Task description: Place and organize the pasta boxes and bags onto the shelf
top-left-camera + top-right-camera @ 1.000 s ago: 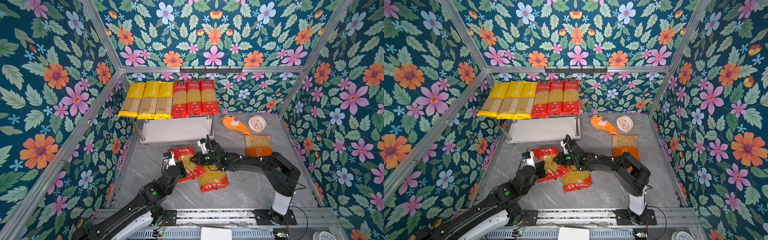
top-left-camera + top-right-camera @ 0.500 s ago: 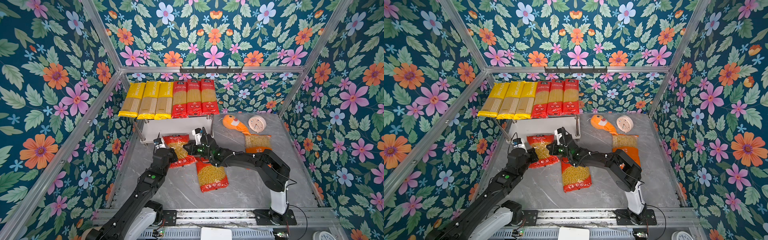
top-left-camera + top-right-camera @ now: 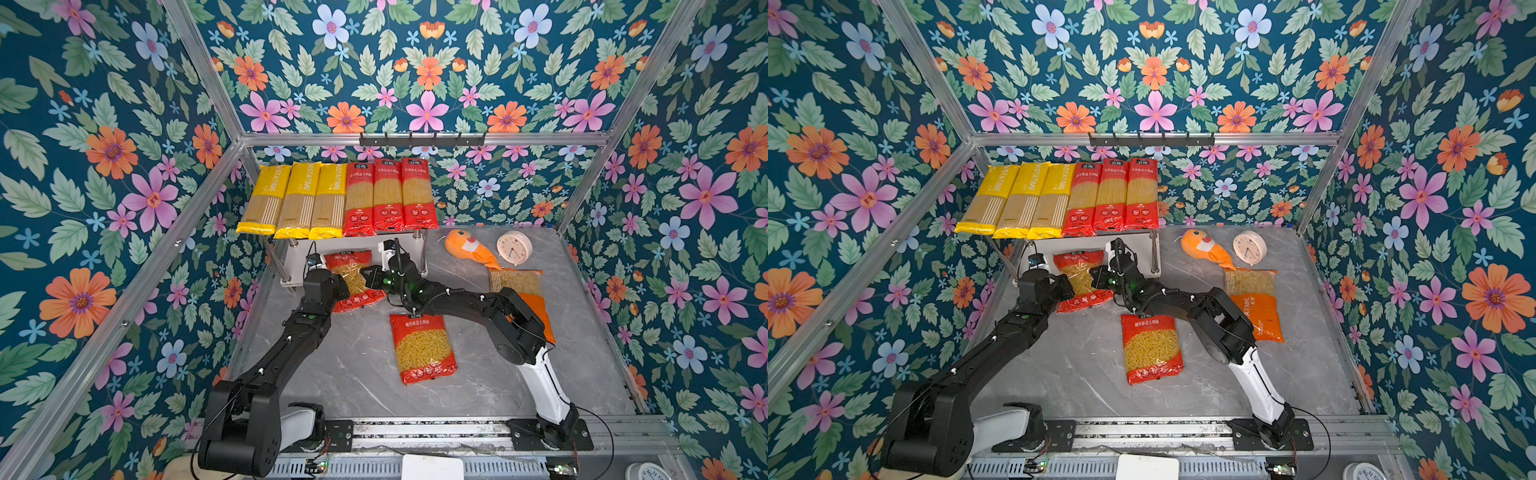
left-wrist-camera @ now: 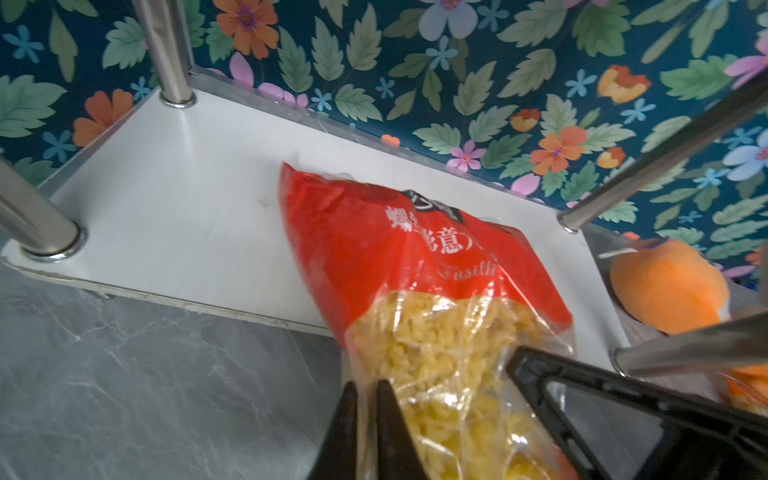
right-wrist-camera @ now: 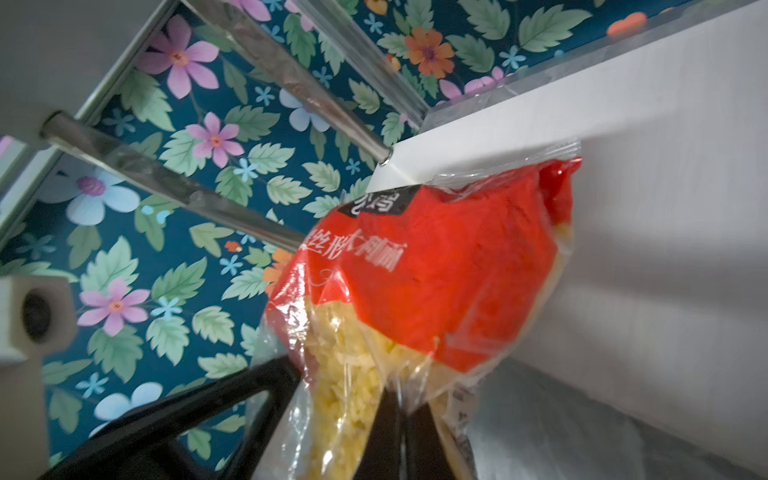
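Fusilli bag (image 3: 352,274) has its top end over the lower board of the shelf (image 4: 178,199), clear edges pinched by left gripper (image 4: 370,436) and right gripper (image 5: 401,434), their tips hidden in both top views. Right arm (image 3: 498,316) covers part of one orange bag (image 3: 1260,309). One red bag (image 3: 422,347) lies on the bench (image 3: 353,382); three yellow packs (image 3: 297,199), three red packs (image 3: 388,193) above.

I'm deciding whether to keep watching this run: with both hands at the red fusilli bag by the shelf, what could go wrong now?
The red fusilli bag hangs only partly over the lower board; let go now, it may slide off. The right hand pinches just thin film, which could slip or tear. That arm works close to a chrome post and could bump it.
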